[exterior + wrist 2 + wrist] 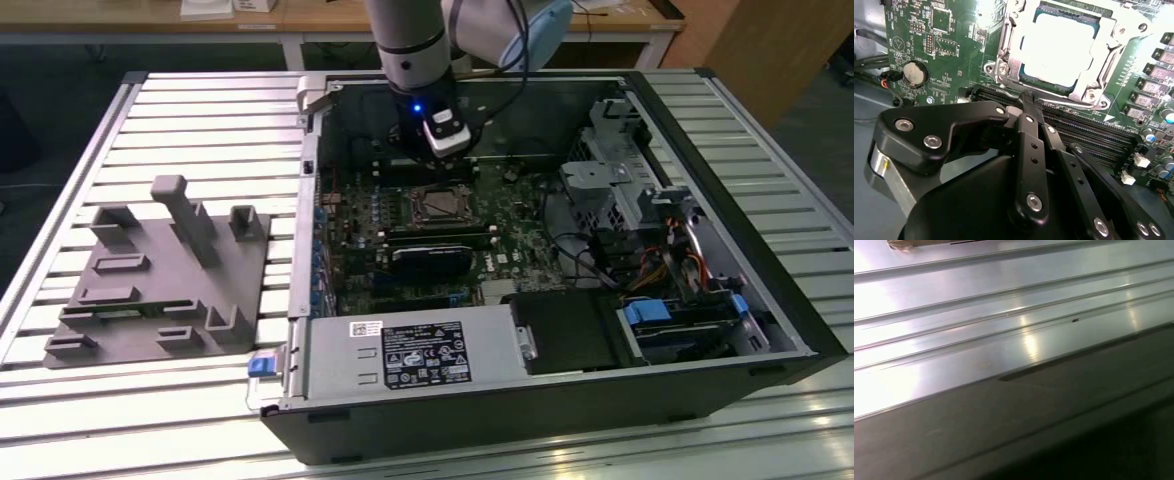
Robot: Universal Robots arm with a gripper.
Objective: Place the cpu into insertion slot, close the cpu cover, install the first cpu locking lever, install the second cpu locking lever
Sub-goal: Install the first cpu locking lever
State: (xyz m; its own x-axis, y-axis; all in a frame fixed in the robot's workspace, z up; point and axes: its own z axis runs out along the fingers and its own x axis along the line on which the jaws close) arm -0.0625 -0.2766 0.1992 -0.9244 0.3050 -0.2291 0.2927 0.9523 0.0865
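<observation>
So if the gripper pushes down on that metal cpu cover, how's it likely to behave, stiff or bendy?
The cpu cover is a thin metal frame with an open centre, so it probably flexes a little under a push. It already lies flat around the cpu, so it likely won't travel far. Its shiny surface looks slippery.

Bright overhead light falls on the ribbed, silvery metal table (80, 420) in the exterior view, leaving white glare bands along its slats nearest the camera. Beside that table surface, the inside of the open black computer case (747, 250) is dim and shadowed, and its green circuit board (400, 290) reads dark.

In the second wrist view the pale metallic square chip (1056, 47) is blown out to near white, and glare spreads onto the thin grey metal frame (1091, 80) around it. Below the chip, the black gripper (1026, 100) is dark and slightly soft.

In the first wrist view, broad streaks of reflected light cross grooved metal (954, 340), fading to deep shadow; the whole surface looks smeared and soft.
</observation>
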